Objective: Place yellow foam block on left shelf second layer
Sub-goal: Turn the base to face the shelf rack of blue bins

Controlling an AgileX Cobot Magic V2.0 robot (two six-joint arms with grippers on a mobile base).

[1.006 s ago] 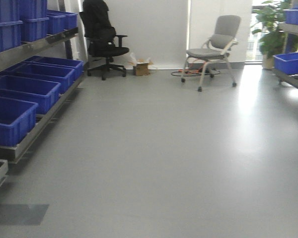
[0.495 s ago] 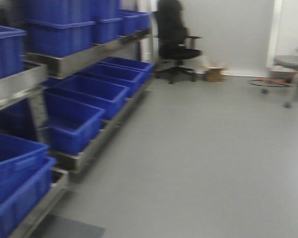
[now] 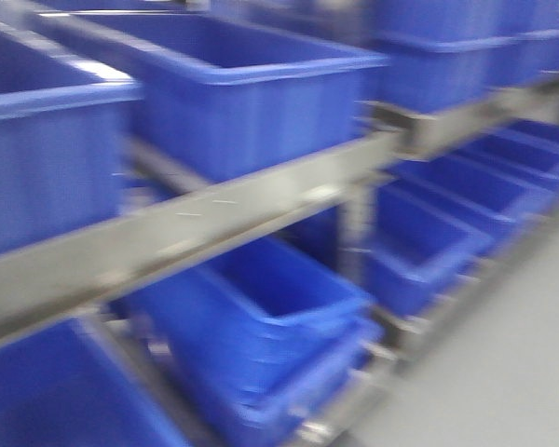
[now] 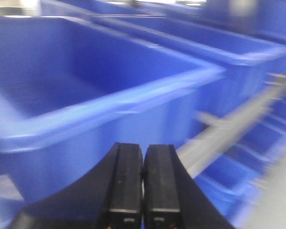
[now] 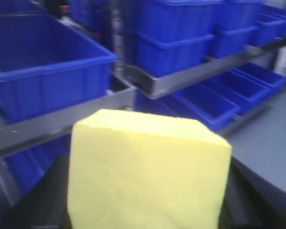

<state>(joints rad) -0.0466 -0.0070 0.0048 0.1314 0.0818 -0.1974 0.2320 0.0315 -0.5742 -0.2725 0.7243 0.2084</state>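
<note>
Since a second ago the front view has swung left, from open floor and chairs to the shelf rack close up, now badly blurred. Nearest, the yellow foam block [image 5: 148,176] fills the right wrist view, clamped between the dark right fingers [image 5: 250,200]. The left fingers [image 4: 126,186] are pressed together, holding nothing. Beyond them blue bins [image 4: 86,95] stand on steel shelf rails [image 3: 214,219], with grey floor [image 3: 503,391] at the far right.
</note>
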